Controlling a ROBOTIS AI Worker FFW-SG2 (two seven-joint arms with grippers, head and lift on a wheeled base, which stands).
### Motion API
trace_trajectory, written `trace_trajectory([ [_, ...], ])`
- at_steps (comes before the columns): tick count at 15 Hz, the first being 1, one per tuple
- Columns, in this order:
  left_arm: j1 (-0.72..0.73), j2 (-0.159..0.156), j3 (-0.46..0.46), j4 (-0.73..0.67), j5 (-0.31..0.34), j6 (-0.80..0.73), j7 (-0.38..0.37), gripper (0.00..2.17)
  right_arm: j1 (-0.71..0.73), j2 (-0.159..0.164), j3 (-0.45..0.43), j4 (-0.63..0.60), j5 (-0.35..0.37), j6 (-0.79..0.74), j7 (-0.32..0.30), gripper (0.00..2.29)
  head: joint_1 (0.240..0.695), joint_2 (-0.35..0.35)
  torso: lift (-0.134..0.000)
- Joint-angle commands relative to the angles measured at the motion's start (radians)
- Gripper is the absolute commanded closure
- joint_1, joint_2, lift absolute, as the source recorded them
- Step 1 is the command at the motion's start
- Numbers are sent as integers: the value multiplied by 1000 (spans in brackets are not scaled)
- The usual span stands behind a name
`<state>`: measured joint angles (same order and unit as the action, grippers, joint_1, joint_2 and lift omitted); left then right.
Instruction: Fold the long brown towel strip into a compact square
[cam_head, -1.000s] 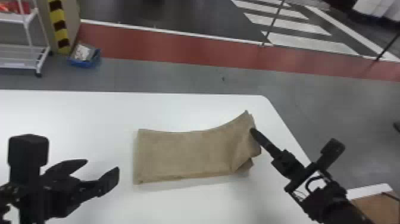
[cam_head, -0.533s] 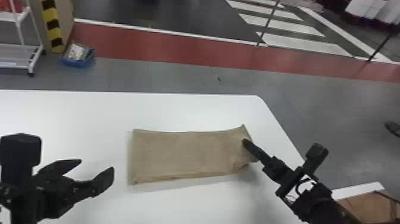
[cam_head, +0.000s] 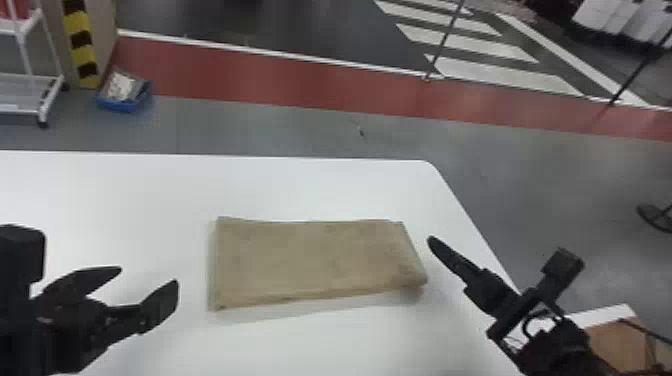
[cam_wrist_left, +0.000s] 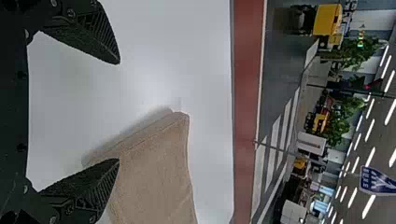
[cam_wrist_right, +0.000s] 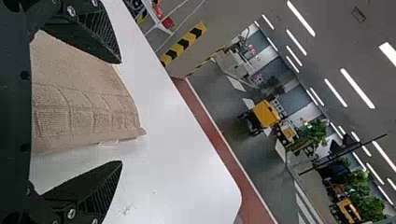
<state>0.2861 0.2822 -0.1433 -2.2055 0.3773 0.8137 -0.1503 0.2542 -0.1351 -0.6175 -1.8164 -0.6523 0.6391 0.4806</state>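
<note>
Right gripper (cam_wrist_right: 120, 112), wide, stands just beside the towel (cam_head: 315, 260), which lies flat at the centre of the head view; left gripper (cam_head: 148, 276), also wide, is at lower left. Folding well probably means pinching every layer at the right end, carrying them low leftward and matching corners before release. The head view blends the right fingers into one; the right wrist view parts them and reveals ridges across the cloth.

Wears black throughout, tapers to pointed fingers (cam_wrist_left: 103, 39) with ridged pads, shows silvery screws (cam_wrist_right: 71, 213), carries a looped cable (cam_head: 525, 325).
</note>
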Motion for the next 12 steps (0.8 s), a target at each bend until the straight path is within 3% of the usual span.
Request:
trace_trajectory([
  [1, 5, 0, -2, -6, -3, -4, 0, 157, 30, 2, -33, -20, -27, -2, 13, 66, 695, -350, -124],
  [4, -5, -6, -30, -3, -6, -4, 8, 157, 59, 11, -48, -52, -38, -5, 30, 70, 695, -350, -124],
  [12, -81, -9, -214, 35, -6, -1, 173, 215, 120, 37, -51, -67, 22, -140, 59, 83, 695, -350, -124],
])
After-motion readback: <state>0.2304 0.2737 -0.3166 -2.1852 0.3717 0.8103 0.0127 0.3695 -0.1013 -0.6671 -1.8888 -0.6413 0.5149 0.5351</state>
